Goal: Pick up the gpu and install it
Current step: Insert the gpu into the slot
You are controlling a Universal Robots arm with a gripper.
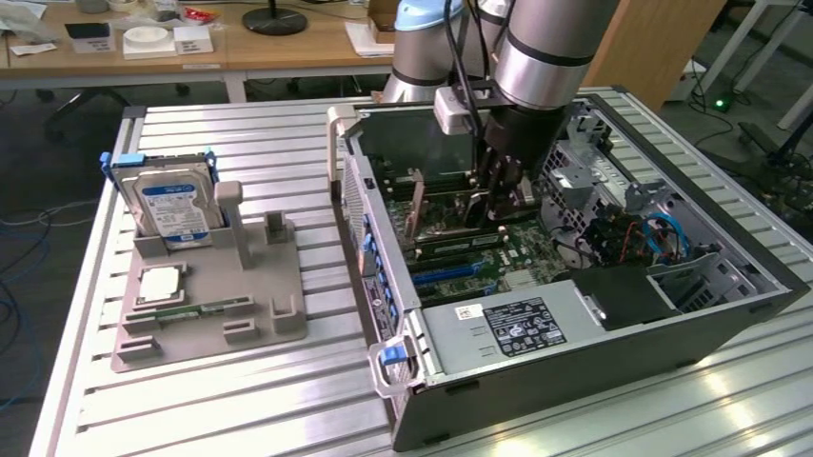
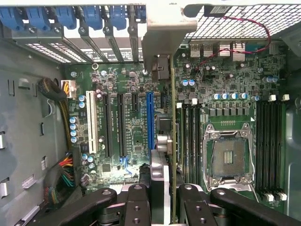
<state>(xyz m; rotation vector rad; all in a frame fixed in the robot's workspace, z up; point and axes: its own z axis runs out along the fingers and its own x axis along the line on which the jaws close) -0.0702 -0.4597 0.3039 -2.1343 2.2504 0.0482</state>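
Green and thin, the gpu (image 2: 172,108) stands on its edge inside the open computer case (image 1: 610,371), over the motherboard (image 2: 122,80). The gripper (image 2: 170,181) pinches it from both sides. Its silver bracket (image 2: 162,33) is by the case's back wall. In the exterior view, a hard drive (image 1: 171,205) stands at nine o'clock from the case, on a grey holder (image 1: 204,333).
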